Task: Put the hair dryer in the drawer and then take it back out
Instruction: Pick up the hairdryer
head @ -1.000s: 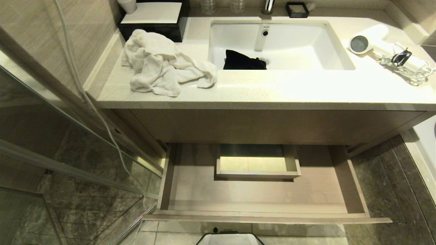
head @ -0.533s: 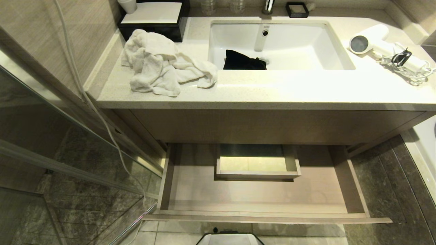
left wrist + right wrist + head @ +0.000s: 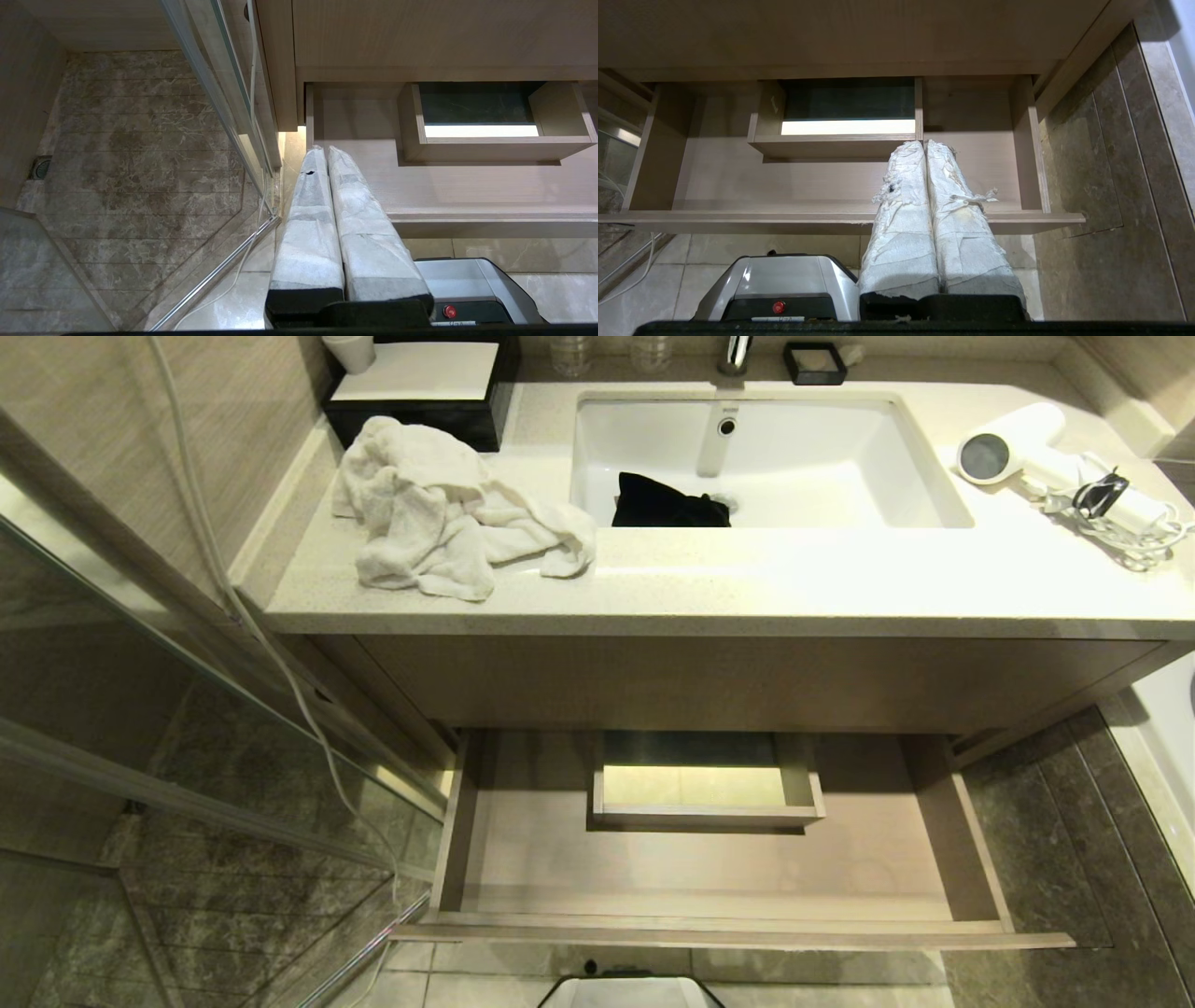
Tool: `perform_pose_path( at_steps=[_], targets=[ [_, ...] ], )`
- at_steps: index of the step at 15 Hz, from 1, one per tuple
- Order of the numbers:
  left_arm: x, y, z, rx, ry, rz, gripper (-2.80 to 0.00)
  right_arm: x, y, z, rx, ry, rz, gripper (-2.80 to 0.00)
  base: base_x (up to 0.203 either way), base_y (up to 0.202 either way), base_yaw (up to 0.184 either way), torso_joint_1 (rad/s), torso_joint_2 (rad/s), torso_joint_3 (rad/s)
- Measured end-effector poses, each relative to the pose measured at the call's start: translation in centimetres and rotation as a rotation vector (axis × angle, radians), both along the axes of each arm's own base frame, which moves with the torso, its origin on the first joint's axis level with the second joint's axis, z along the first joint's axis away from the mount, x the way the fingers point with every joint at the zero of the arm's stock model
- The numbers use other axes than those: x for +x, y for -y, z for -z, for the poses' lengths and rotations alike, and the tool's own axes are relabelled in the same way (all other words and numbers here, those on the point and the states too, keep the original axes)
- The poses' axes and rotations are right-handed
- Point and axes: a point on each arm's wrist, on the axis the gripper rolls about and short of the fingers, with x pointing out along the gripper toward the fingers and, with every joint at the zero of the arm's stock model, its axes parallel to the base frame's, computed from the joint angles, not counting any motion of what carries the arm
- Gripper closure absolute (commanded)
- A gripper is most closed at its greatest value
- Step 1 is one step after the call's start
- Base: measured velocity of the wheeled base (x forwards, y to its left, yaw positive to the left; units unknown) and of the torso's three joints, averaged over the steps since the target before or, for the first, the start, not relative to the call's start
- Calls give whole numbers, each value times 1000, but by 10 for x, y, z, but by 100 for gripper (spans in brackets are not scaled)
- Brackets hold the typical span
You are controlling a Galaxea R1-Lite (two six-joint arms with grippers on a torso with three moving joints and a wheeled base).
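Note:
The white hair dryer [image 3: 1022, 443] lies on the counter's far right, its dark grey end face toward the sink, with its coiled cord [image 3: 1116, 518] beside it. Below the counter the pale wood-grain drawer [image 3: 523, 868] stands pulled out and holds nothing; a boxed cut-out [image 3: 705, 784] sits inside it. Neither arm shows in the head view. My left gripper [image 3: 325, 150] is shut, hanging low over the drawer's [image 3: 467, 196] left front corner. My right gripper [image 3: 924, 143] is shut too, low before the drawer's [image 3: 738, 179] right part. Both hold nothing.
A crumpled white towel [image 3: 439, 513] lies on the counter's left. A black fabric pouch [image 3: 667, 502] sits in the sink [image 3: 840, 457]. A black box with a white cup [image 3: 350, 350] stands at the back left. A glass shower wall [image 3: 187, 737] is left; my base [image 3: 630, 992] is below.

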Motion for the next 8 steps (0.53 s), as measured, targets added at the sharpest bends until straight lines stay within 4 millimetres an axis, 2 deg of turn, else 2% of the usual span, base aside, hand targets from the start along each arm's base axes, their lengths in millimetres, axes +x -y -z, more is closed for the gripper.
perform_pose_path(
  at_steps=[8],
  targets=[
    [0,0,0,0,0,0,0,0,0,0,0,-1,1,0,0,0,0,0,0,0]
  ],
)
